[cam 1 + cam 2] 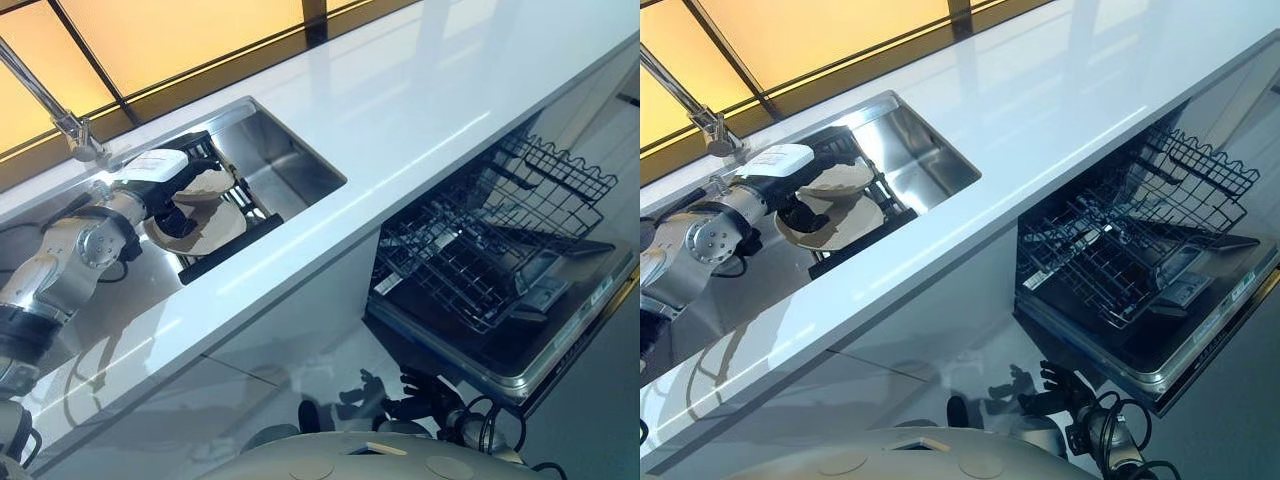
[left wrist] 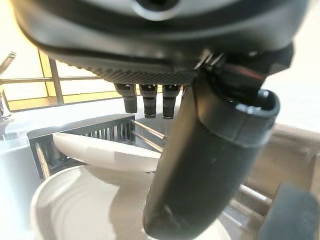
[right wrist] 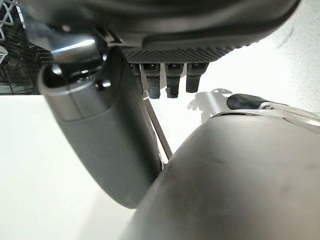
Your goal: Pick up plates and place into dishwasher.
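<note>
Where the rack stands, plates (image 1: 835, 222) lie apparently under left robot hand (image 1: 800, 175).

The dark left hand (image 2: 210, 165) is hanging over a round, pale ceramic plate (image 2: 75, 210), its thick thumb reaching down toward the plate's face and its short fingers (image 2: 150, 102) pointing straight beside it. A second white plate (image 2: 107, 152) is leaning tilted in a dark slatted dish rack (image 2: 75, 132) just behind.

Cream plates (image 1: 205, 215) in a black rack (image 1: 232, 240), steel sink (image 1: 285, 160), white counter (image 1: 420, 110), black dishwasher basket (image 1: 480, 250).
</note>
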### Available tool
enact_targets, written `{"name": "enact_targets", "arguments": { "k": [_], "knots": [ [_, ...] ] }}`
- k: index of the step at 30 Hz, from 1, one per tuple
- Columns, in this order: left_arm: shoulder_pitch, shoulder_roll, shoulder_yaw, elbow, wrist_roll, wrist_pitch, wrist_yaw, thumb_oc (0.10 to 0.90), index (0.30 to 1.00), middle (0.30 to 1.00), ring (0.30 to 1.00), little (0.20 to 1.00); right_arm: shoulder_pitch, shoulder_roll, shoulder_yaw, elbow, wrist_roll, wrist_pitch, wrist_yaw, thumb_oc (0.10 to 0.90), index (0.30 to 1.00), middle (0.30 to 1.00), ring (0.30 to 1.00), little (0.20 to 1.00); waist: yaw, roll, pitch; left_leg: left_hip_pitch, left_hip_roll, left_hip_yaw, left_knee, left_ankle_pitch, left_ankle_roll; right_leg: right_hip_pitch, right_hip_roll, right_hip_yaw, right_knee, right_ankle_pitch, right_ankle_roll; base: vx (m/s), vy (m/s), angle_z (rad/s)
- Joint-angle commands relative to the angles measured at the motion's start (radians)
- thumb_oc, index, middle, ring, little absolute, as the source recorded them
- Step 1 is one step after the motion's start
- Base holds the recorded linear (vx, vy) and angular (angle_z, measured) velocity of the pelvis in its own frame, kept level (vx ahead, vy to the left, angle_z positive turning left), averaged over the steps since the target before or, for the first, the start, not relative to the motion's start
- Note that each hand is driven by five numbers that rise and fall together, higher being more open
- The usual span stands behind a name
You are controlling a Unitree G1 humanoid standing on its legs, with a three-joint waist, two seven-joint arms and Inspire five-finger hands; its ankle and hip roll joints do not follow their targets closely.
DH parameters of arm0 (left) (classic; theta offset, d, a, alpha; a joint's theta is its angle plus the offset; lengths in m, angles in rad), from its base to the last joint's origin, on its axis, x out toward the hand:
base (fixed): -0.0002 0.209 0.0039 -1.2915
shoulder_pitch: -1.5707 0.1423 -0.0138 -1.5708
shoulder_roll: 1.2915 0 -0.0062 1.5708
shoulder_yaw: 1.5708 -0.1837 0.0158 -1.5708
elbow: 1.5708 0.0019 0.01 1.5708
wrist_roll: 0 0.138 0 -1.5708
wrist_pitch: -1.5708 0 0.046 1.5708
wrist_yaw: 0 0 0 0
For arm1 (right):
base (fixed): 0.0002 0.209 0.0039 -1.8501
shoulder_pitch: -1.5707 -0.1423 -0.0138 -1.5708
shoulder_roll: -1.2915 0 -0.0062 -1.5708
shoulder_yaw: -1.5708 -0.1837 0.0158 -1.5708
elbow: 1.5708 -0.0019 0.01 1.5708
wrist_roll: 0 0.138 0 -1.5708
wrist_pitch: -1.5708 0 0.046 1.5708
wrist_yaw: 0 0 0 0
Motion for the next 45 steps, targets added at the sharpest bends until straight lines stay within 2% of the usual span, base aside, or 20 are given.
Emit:
{"name": "enact_targets", "arguments": {
  "k": [1,8,15,22,26,29,30,31,33,39,45],
  "knots": [
    [-0.242,0.102,0.031,0.061,0.058,0.041,0.048,0.8,0.9,0.9,0.9,0.9,-0.014,-0.044,0.028,-0.055,-0.02,-0.01,0.016,0.8,0.9,0.9,0.9,0.9,-0.015,0.018,0.01,0.038,-0.064,0.02,0.068,-0.179,0.023,-0.115,0.017,0.011,0.142,-0.024,0.077,0.04,0.011,-0.03],
    [-0.278,0.107,-0.012,0.124,0.103,0.084,0.113,0.8,0.9,0.9,0.9,0.9,0.002,-0.046,0.034,-0.065,-0.023,0.005,0.008,0.8,0.9,0.9,0.9,0.9,-0.02,0.015,0.016,0.031,-0.068,0.02,0.076,-0.18,0.023,-0.117,0.015,0.012,0.137,-0.02,0.079,0.06,0.018,0.0],
    [-0.346,0.069,-0.065,0.201,0.136,0.166,0.2,0.8,0.9,0.9,0.9,0.9,0.013,-0.073,0.048,-0.111,-0.023,0.034,0.015,0.8,0.9,0.9,0.9,0.9,-0.035,0.015,0.038,-0.005,-0.07,0.022,0.097,-0.177,0.025,-0.16,0.009,0.023,0.16,-0.018,0.079,0.04,0.047,-0.01],
    [-0.422,0.055,-0.13,0.258,0.188,0.22,0.2,0.8,0.9,0.9,0.9,0.9,0.0,-0.102,0.063,-0.151,-0.017,0.043,0.027,0.8,0.9,0.9,0.9,0.9,-0.044,0.014,0.074,-0.044,-0.072,0.03,0.119,-0.177,0.026,-0.203,0.005,0.038,0.176,-0.012,0.084,-0.01,0.055,-0.05],
    [-0.475,0.053,-0.163,0.292,0.184,0.255,0.2,0.8,0.9,0.9,0.9,0.9,-0.004,-0.102,0.071,-0.163,-0.016,0.038,0.032,0.8,0.9,0.9,0.9,0.9,-0.044,0.003,0.092,-0.062,-0.071,0.038,0.131,-0.18,0.031,-0.219,0.0,0.042,0.181,-0.007,0.09,0.01,0.03,-0.06],
    [-0.506,0.046,-0.181,0.325,0.198,0.254,0.217,0.8,0.9,0.9,0.9,0.9,-0.009,-0.098,0.079,-0.175,-0.013,0.037,0.031,0.8,0.9,0.9,0.9,0.9,-0.043,-0.006,0.106,-0.081,-0.07,0.043,0.143,-0.18,0.033,-0.235,-0.003,0.045,0.185,-0.002,0.094,-0.01,0.005,0.0],
    [-0.52,0.041,-0.193,0.341,0.201,0.257,0.225,0.726,0.836,0.836,0.836,0.826,-0.01,-0.096,0.085,-0.179,-0.01,0.036,0.03,0.8,0.9,0.9,0.9,0.9,-0.043,-0.01,0.111,-0.087,-0.069,0.046,0.146,-0.18,0.034,-0.242,-0.004,0.046,0.187,0.001,0.096,-0.04,0.01,0.0],
    [-0.532,0.037,-0.203,0.354,0.199,0.256,0.234,0.726,0.836,0.836,0.836,0.826,-0.013,-0.093,0.089,-0.181,-0.01,0.034,0.028,0.8,0.9,0.9,0.9,0.9,-0.043,-0.013,0.117,-0.093,-0.068,0.048,0.149,-0.18,0.034,-0.247,-0.005,0.047,0.189,0.002,0.098,0.0,0.0,0.0],
    [-0.56,0.025,-0.219,0.381,0.207,0.259,0.248,0.1,0.3,0.3,0.3,0.2,-0.02,-0.09,0.098,-0.19,-0.005,0.036,0.026,0.8,0.9,0.9,0.9,0.9,-0.045,-0.02,0.129,-0.108,-0.067,0.052,0.155,-0.18,0.036,-0.263,-0.006,0.054,0.194,0.006,0.101,-0.05,0.01,0.02],
    [-0.595,0.001,-0.235,0.438,0.215,0.281,0.289,0.1,0.3,0.3,0.3,0.2,-0.036,-0.085,0.117,-0.211,0.011,0.031,0.02,0.8,0.9,0.9,0.9,0.9,-0.045,-0.035,0.155,-0.146,-0.064,0.056,0.176,-0.18,0.04,-0.293,-0.002,0.07,0.198,0.015,0.103,-0.07,-0.008,0.01],
    [-0.615,-0.002,-0.247,0.454,0.263,0.294,0.326,0.1,0.3,0.3,0.3,0.2,-0.042,-0.08,0.118,-0.209,0.018,0.021,0.018,0.8,0.9,0.9,0.9,0.9,-0.041,-0.044,0.153,-0.148,-0.059,0.061,0.173,-0.18,0.041,-0.293,0.0,0.065,0.192,0.022,0.106,-0.04,-0.035,-0.01]
  ]
}}
